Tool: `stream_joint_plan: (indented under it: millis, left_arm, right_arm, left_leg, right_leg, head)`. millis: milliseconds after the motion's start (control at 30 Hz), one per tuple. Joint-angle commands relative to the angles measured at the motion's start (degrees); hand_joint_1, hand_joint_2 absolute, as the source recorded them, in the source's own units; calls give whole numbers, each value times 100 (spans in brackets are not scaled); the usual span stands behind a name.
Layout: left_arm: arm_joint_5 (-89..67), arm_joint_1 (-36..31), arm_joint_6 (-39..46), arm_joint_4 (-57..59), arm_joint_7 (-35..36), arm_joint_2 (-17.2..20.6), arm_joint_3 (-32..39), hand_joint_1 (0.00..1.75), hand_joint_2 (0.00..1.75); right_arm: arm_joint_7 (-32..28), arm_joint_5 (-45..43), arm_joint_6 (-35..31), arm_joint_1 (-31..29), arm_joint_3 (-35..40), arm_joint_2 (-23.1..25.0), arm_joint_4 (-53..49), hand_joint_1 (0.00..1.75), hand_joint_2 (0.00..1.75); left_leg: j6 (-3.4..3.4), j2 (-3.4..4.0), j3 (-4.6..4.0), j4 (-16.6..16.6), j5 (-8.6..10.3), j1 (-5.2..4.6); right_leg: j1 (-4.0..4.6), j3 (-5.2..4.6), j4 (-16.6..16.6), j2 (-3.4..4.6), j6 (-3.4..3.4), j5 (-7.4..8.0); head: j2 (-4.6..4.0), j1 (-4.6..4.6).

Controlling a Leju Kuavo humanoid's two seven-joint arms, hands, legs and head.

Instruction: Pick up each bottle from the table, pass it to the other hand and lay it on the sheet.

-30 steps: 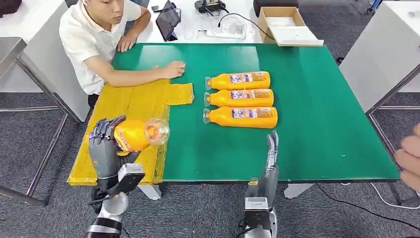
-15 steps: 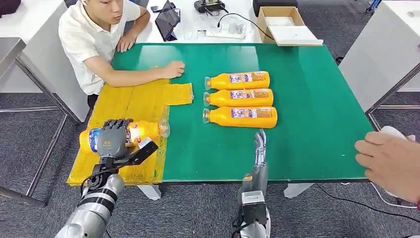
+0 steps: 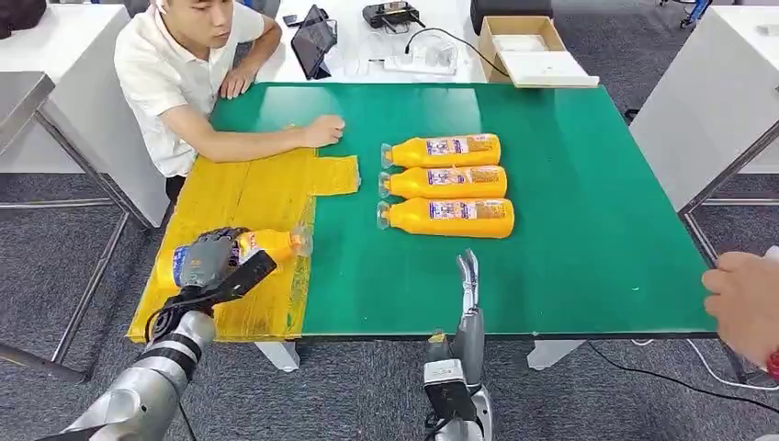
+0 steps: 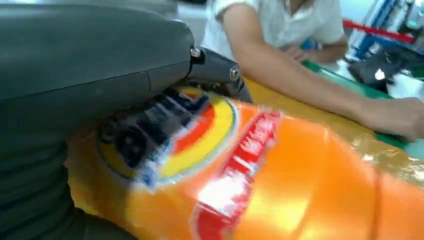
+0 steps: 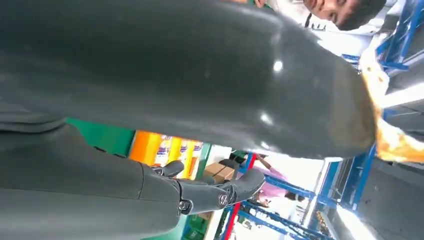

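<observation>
Four orange bottles are on the green table in front of me. One of them is under my left hand. I open my fingers over the middle of that bottle, right on its blue and red label. It lies on its side on the yellow sheet, near the sheet's front edge, with its clear cap end pointing toward the bare green part of the table. From my left wrist I see the bottle very close: orange, shiny, with my grey thumb across the label.

Three more bottles lie side by side in a neat row in the middle of the table, well apart from the sheet. The far bottle, the middle bottle and the near bottle all have their cap ends pointing toward the sheet.

My right hand holds nothing. Its fingers are straight and close together, pointing up over the front edge of the table, near the closest bottle in the row but not touching it.

One person in a white shirt sits at the far left corner and rests a hand on the table just past the sheet. Someone else's hand shows at the right edge.
</observation>
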Motion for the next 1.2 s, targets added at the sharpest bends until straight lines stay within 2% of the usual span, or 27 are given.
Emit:
stream_joint_plan:
  millis: [33,133,167,233,300,333,467,500,567,833,867,900,933,1033,1167,1200]
  left_arm:
    - [235,141,-943,484,-147,59,-169,7,0]
    - [235,141,-943,484,-147,59,-169,7,0]
    - [300,175,-1317,453,-229,126,-285,0,0]
    - [210,250,-2013,437,-275,337,-712,0,0]
    - [225,313,-2206,414,-296,456,-867,0,0]
    - [249,346,-2152,345,-324,476,-963,0,0]
    - [500,416,-1787,95,-466,352,-1104,0,0]
    - [704,453,-1673,-14,-553,287,-1084,0,0]
    - [1224,604,-1341,-379,-954,113,-1022,0,0]
    - [1224,604,-1341,-379,-954,113,-1022,0,0]
    - [3367,1510,-1011,-2571,-1869,-535,-1038,0,175]
    - [3521,1597,-950,-2770,-1869,-562,-1126,0,175]
    - [3900,1824,-695,-3435,-1847,-671,-1411,0,175]
    - [4481,2055,491,-4482,-1826,-656,-2353,0,175]
    - [4596,2052,814,-4628,-1765,-588,-2663,0,175]
    - [4634,2087,1264,-4849,-1869,-516,-2827,0,175]
  right_arm:
    - [-182,-73,74,-160,101,-176,451,0,0]
    - [-182,-73,74,-160,101,-176,451,0,0]
    - [-182,-77,95,-175,100,-180,473,0,0]
    - [-182,-79,153,-229,77,-191,562,0,0]
    - [-182,-103,169,-259,55,-196,634,0,0]
    - [-182,-100,135,-270,34,-204,676,0,0]
    - [-182,-114,109,-284,-52,-215,769,0,0]
    - [-182,-101,105,-275,-58,-219,763,0,0]
    - [-182,-86,76,-251,-84,-219,745,0,0]
    - [-182,-86,76,-251,-84,-219,745,0,0]
    - [-182,-31,-23,-151,-47,-221,656,0,0]
    - [-182,-25,-72,-131,-44,-220,643,0,0]
    - [-182,-39,-107,-96,-56,-204,625,0,0]
    - [-182,-30,-148,-122,-7,-174,712,0,0]
    - [-182,-31,-174,-157,50,-175,744,0,0]
    - [-182,-30,-218,-173,90,-188,762,0,0]
  left_leg:
    - [-9,22,24,-10,-2,4]
    - [-2,11,29,-10,3,-4]
    - [-5,19,37,-14,1,0]
    - [-7,30,41,-12,-1,4]
    - [-7,27,43,-13,1,-1]
    - [-12,44,47,-16,1,2]
    - [-12,14,58,-14,-3,-2]
    - [-18,30,58,-18,0,5]
    - [-13,12,58,-14,1,-1]
    - [-15,25,61,-18,1,3]
    - [-13,19,61,-11,4,4]
    - [-11,17,61,-13,6,5]
    - [-7,8,54,-7,7,3]
    - [-7,-2,10,6,-1,4]
    - [-6,-2,-24,6,4,3]
    - [-8,1,-19,5,0,6]
  right_leg:
    - [5,20,-12,11,-10,2]
    - [-4,28,-5,5,-4,-1]
    - [0,37,-13,10,-7,1]
    - [4,39,-13,18,-10,4]
    - [0,40,-10,19,-10,4]
    - [4,40,-14,32,-16,9]
    - [0,68,-10,7,-10,-1]
    - [7,63,-18,18,-17,8]
    - [1,66,-11,3,-12,1]
    - [5,62,-18,12,-16,6]
    - [6,58,-12,5,-13,7]
    - [7,58,-14,1,-13,6]
    - [5,56,-8,-3,-11,2]
    - [7,13,-1,-20,-10,-6]
    - [5,-18,-1,-14,-6,0]
    - [9,-12,-2,-13,-10,-4]
  head:
    - [2,2]
    - [0,2]
    - [0,4]
    - [2,4]
    - [2,2]
    - [0,4]
    - [2,2]
    - [2,2]
    - [2,2]
    - [0,4]
    - [2,2]
    - [0,2]
    - [0,2]
    - [0,4]
    - [2,2]
    - [2,2]
